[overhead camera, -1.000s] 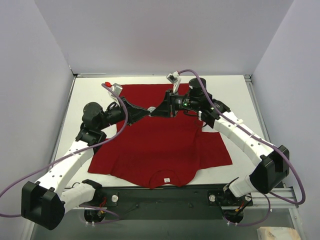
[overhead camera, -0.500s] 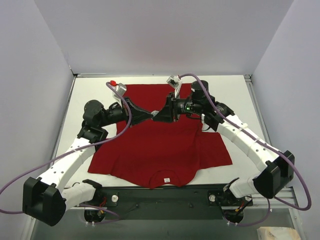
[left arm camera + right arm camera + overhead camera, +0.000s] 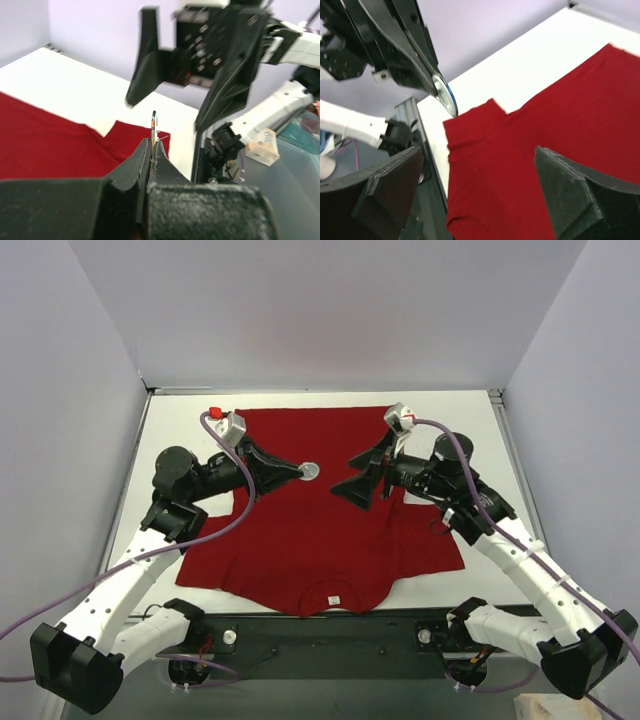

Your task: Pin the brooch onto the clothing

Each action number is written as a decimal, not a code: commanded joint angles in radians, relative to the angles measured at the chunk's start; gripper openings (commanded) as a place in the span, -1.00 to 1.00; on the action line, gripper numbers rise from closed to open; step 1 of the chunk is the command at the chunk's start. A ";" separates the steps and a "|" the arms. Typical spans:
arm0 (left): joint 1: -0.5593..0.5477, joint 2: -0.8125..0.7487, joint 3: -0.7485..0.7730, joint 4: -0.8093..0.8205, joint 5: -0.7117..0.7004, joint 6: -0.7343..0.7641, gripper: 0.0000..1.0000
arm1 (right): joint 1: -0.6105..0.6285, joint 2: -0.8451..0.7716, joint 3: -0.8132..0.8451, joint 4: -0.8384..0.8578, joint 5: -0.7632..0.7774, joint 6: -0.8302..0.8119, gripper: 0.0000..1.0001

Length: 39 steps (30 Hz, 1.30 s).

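Left gripper [image 3: 302, 471] pinching brooch [image 3: 311, 471] by its edge, fingers pressed together on it. Holding it up in air over shirt [image 3: 300, 540], not touching fabric. Brooch hanging over shirt's 12 o'clock half. Right gripper [image 3: 348, 477] hovering just beside it at 3 o'clock, facing it, fingers spread wide, gripping nothing, small gap in between. Shirt lying flat on table [image 3: 180, 430], collar pointing to 6 o'clock, white label [image 3: 333, 598] showing there. Left wrist cam seeing brooch edge-on, poking past fingertips.
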State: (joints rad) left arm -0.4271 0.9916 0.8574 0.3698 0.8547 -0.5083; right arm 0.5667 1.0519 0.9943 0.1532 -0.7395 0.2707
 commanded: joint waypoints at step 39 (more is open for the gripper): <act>-0.002 0.403 0.190 -0.508 -0.933 0.304 -1.00 | -0.165 0.275 -0.042 -0.044 0.141 0.120 1.00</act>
State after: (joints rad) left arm -0.4229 1.4261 1.0386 -0.0959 0.0170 -0.2001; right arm 0.4042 1.3212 0.9718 0.1314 -0.6636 0.3786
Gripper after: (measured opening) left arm 0.025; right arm 0.999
